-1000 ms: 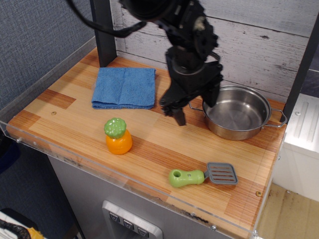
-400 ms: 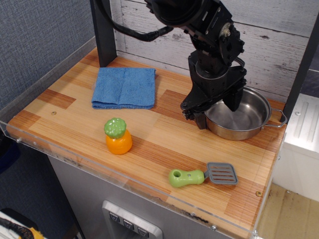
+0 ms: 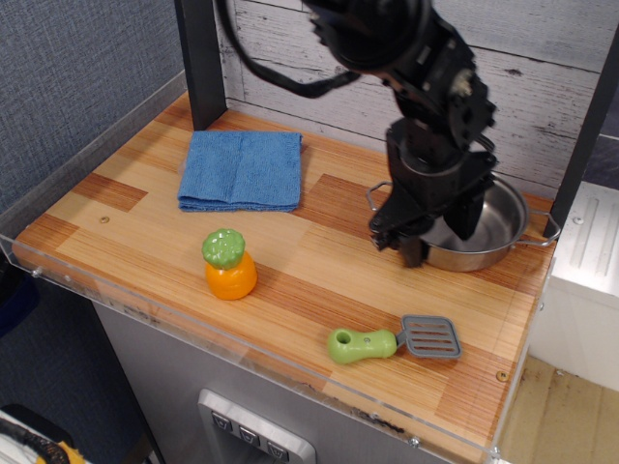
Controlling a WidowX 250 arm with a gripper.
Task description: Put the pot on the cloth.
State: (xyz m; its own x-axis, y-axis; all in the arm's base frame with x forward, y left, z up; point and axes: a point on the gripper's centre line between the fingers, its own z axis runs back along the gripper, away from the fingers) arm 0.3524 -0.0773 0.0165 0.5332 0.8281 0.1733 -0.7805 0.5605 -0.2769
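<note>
The shiny steel pot (image 3: 495, 227) sits at the right back of the wooden table, partly hidden by my arm. One wire handle (image 3: 378, 190) shows at its left and one at its right. My black gripper (image 3: 440, 235) is open and straddles the pot's near-left rim, one finger outside the wall (image 3: 411, 249) and the other inside the pot. The folded blue cloth (image 3: 242, 170) lies flat at the back left, far from the pot and gripper.
A toy orange with a green top (image 3: 229, 265) stands at the front middle. A green-handled grey spatula (image 3: 395, 339) lies at the front right. A black post (image 3: 201, 63) rises behind the cloth. A clear rim edges the table.
My gripper has moved right and down from the table's middle to the pot's near-left rim. The pot, cloth and toys have not moved.
</note>
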